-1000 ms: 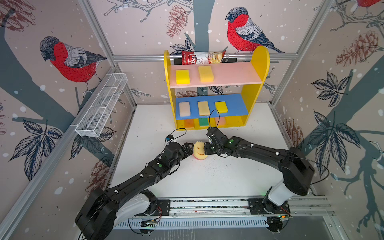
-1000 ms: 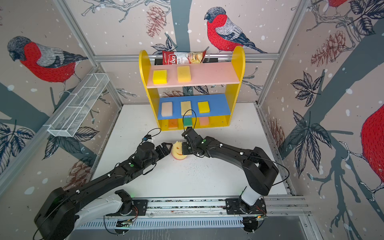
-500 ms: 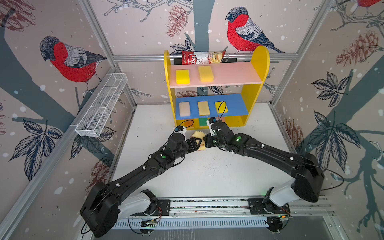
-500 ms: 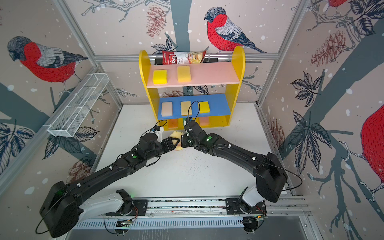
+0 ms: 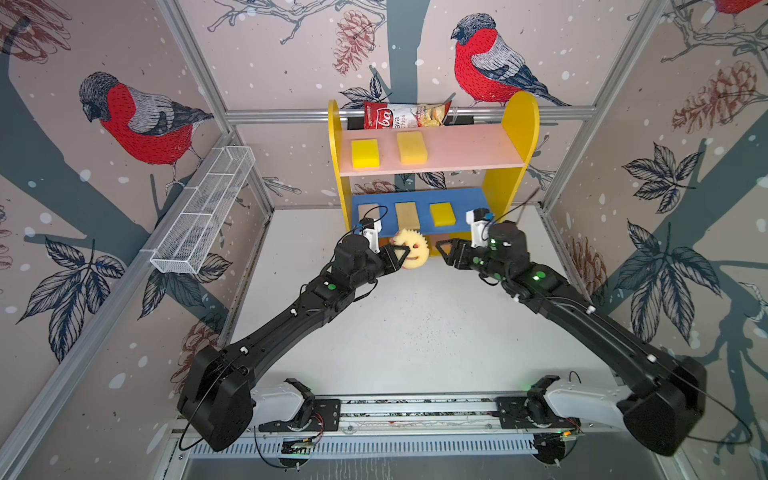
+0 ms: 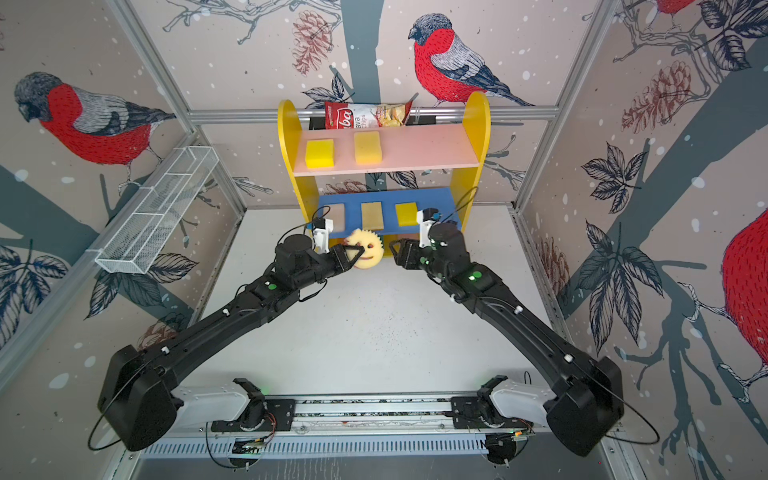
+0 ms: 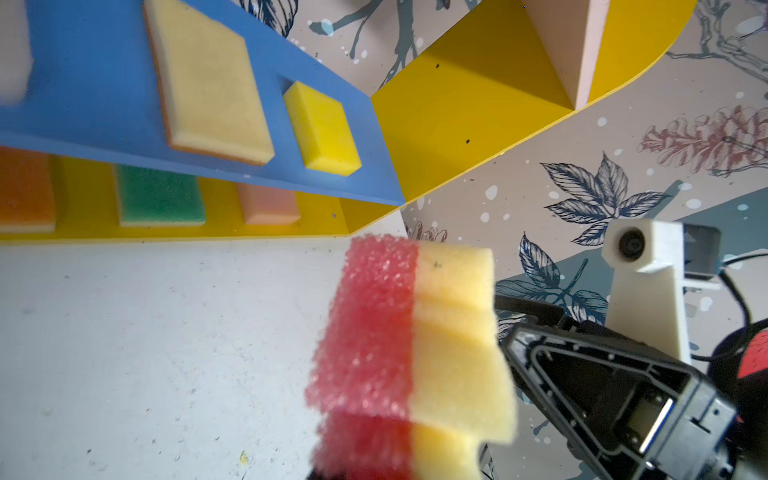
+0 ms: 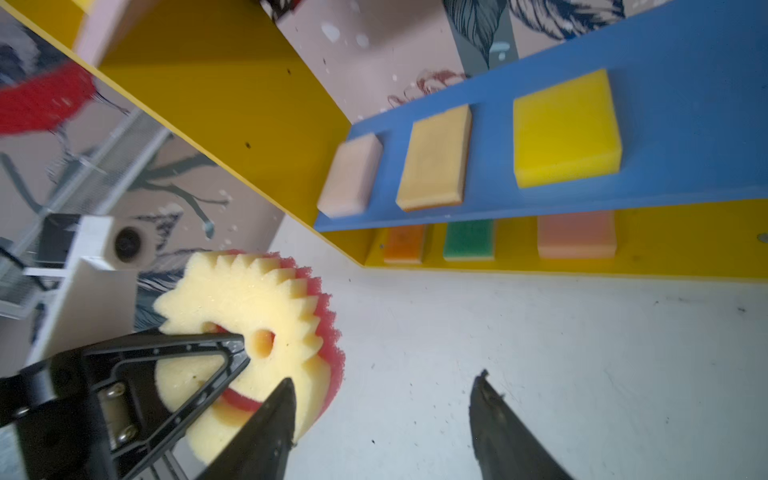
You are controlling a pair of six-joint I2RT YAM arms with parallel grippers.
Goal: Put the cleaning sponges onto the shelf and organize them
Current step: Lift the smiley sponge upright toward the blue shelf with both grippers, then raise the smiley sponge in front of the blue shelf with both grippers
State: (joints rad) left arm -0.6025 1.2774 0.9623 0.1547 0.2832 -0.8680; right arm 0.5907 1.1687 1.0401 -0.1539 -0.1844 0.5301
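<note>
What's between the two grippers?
The round smiley sponge, clamped in the left gripper; the right gripper stands open beside it, apart. Both top views show it.

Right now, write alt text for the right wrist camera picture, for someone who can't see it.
The left gripper clamps a round yellow smiley sponge with a red back, while the right gripper stands open beside it. Behind, the shelf holds three sponges on its blue board and three on its yellow base.

Both top views look steeply down from high in front; both wrist views face the shelf (image 7: 83,91) from close
</note>
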